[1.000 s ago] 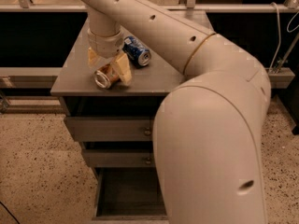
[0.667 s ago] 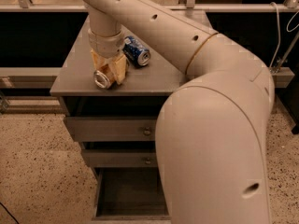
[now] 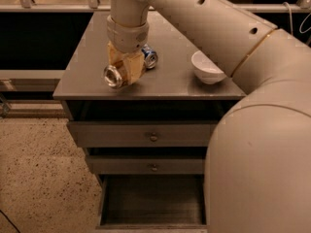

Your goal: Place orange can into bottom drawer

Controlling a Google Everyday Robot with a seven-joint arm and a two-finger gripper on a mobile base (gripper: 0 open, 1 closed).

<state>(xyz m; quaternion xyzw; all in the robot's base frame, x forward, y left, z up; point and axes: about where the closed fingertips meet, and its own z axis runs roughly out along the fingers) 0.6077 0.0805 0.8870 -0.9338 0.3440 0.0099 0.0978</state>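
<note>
Orange can [image 3: 113,75]: lying on its side, long axis roughly horizontal, running from back-right to front-left. Round silver end turned toward the camera and slightly left. Position: over the front-left part of the cabinet top [image 3: 82,67], well above the bottom drawer [image 3: 151,200]. Contact with the top: not determinable. Golden body mostly hidden by the fingers [image 3: 134,66]. No legible label or brand.

Gripper [image 3: 124,72]: hanging from the wrist over the same spot, tan fingers closed narrow around the can body, clamping it.

Blue can [image 3: 149,57]: just right of and behind the gripper, also on its side, silver end toward the camera. Pale markings, not readable.

White bowl [image 3: 208,68]: further right on the top, upright, near the right front corner, apart from both cans.

Arm [image 3: 252,130]: cream-coloured and thick, filling the right side and covering the right ends of the drawers.

Surface: grey, matte, flat cabinet top. Below it, a shallow top drawer [image 3: 116,135] with a small round knob, then a shallow middle drawer [image 3: 121,165] with the same knob. Lowest: bottom drawer pulled out, deep dark interior exposed.

Room, left side: speckled beige floor [image 3: 39,164], with a pale horizontal rail [image 3: 24,76] against a dark recess behind the cabinet
</note>
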